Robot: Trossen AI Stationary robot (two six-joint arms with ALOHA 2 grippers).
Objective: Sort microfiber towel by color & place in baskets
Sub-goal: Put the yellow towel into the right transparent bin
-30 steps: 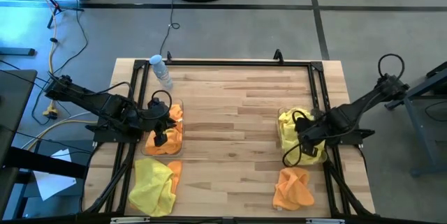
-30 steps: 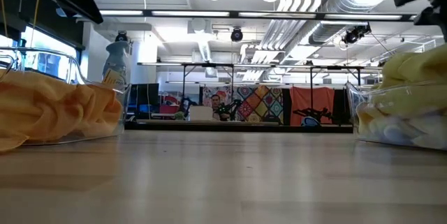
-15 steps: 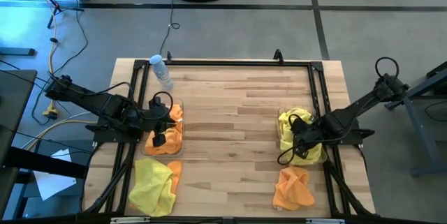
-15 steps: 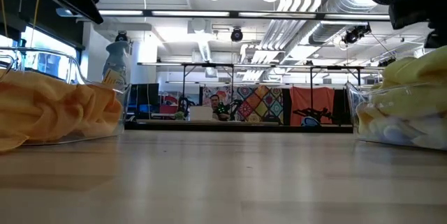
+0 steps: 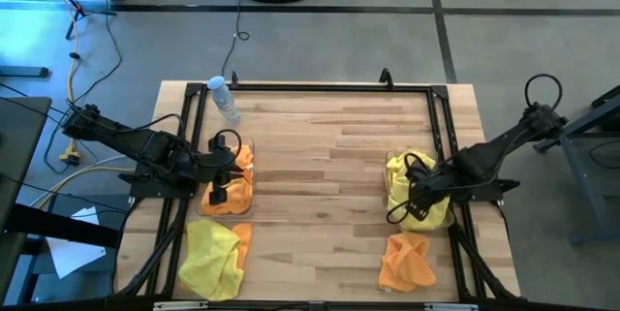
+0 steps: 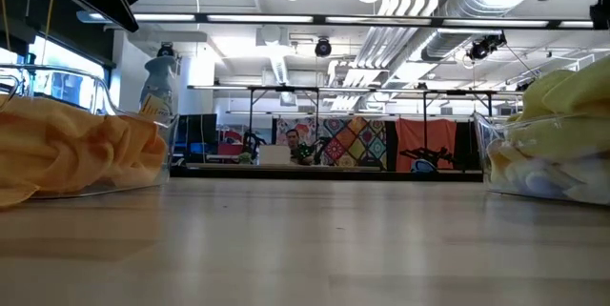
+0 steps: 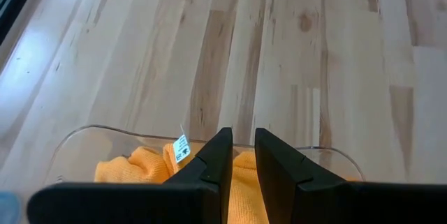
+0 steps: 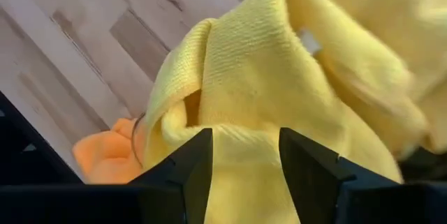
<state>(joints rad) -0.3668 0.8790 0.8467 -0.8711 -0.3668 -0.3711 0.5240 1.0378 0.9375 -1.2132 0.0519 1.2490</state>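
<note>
We are finding the left gripper [image 5: 221, 195] hanging over the left basket [image 5: 247, 177], which is sitting near the left edge of the wooden table [image 5: 320, 146] and holding orange towels [image 5: 238, 183]. In the left wrist view its fingers [image 7: 218, 161] are standing nearly together, with only a narrow gap between them and nothing caught in that gap; the orange cloth [image 7: 143, 167] is lying below them inside the clear basket wall [image 7: 91, 135].

We are finding the right gripper [image 5: 405, 204] positioned over the right basket [image 5: 389, 161], which is piled with yellow towels [image 5: 407, 177]. In the right wrist view its fingers [image 8: 192, 165] are standing apart, and the yellow towel [image 8: 279, 91] is filling the space between and beyond them. We cannot tell whether the fingers are pressing on that cloth or only hovering against it.

We are noting two heaps outside the baskets, both at the near edge of the table. A yellow towel with an orange one beside it [image 5: 213, 253] is lying just in front of the left basket. An orange towel [image 5: 405, 261] is lying just in front of the right basket; it is also showing in the right wrist view [image 8: 105, 155].

A clear water bottle [image 5: 223, 100] is standing at the far left corner of the table, well apart from both grippers.
</note>
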